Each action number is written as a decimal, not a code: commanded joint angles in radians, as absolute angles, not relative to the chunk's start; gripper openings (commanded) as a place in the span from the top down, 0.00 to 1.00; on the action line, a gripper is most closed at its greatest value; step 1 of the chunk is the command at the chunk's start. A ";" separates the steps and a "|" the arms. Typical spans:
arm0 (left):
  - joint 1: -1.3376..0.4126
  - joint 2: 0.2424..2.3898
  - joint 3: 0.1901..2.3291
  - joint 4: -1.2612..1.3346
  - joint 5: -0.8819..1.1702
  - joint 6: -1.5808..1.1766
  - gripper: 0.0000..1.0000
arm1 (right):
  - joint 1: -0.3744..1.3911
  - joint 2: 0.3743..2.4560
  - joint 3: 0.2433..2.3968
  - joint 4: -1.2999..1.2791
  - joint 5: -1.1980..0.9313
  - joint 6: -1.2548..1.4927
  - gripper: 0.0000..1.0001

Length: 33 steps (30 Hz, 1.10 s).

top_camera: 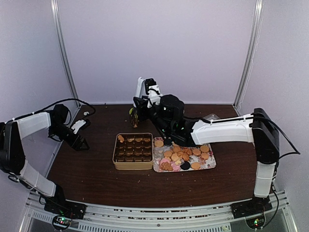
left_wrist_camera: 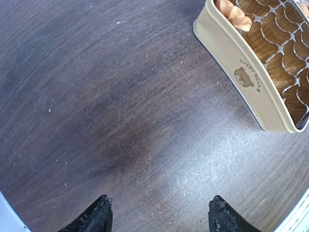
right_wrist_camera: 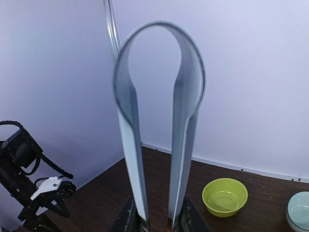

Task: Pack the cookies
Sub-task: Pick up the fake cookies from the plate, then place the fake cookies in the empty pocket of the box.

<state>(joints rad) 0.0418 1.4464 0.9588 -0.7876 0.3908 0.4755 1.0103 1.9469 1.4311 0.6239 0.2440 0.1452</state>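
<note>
**Operator:** What have my grippers got?

**Spotter:** Your right gripper point(right_wrist_camera: 157, 218) is clamped on a pair of pale grey tongs point(right_wrist_camera: 186, 96). Its fingers pinch the two blade ends low in the wrist view. The looped bend stands away from the hand, up against the back wall point(right_wrist_camera: 251, 72). Your left gripper point(left_wrist_camera: 160, 212) has its jaws spread wide and holds nothing, with only bare table point(left_wrist_camera: 120, 121) between the tips.

**Operator:** And the cookies?

**Spotter:** Most of the cookies point(top_camera: 186, 154) are heaped on the floral tray point(top_camera: 211, 165) at mid-table. They are tan ones with some pink and two dark. One orange cookie point(left_wrist_camera: 234, 14) sits in the far-left corner cup of the tan tin point(left_wrist_camera: 241, 63), among brown paper cups point(left_wrist_camera: 275, 48). Tin and tray lie side by side, the tray's short edge just about touching the tin's side.

**Operator:** How much room do I have?

**Spotter:** On your left, the tin's side wall is well apart from your fingertips, with open wood between. You are near the table's left edge. Your right arm point(top_camera: 222, 131) stretches along the tray's far edge. To the right of the tongs, a green bowl point(right_wrist_camera: 224, 195) and a pale bowl point(right_wrist_camera: 299, 210) sit near the foot of the wall. A broad strip of table lies open between the tin, the tray and the near edge
</note>
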 commanded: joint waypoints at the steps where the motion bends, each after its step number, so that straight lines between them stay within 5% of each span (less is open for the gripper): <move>1: 0.054 1.402 0.931 -0.779 0.382 0.470 0.29 | 1.016 2.034 1.524 0.637 0.168 0.192 1.00; 27: 0.055 1.339 0.896 -0.784 0.386 0.466 0.28 | 1.011 2.182 1.592 0.609 0.185 0.144 1.00; 33: 0.055 1.326 0.893 -0.784 0.375 0.461 0.25 | 1.009 2.191 1.598 0.612 0.187 0.146 0.80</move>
<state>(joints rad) 0.0471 1.3491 0.9024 -0.7872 0.3775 0.4702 1.0103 2.1838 1.5726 0.5774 0.1757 0.1547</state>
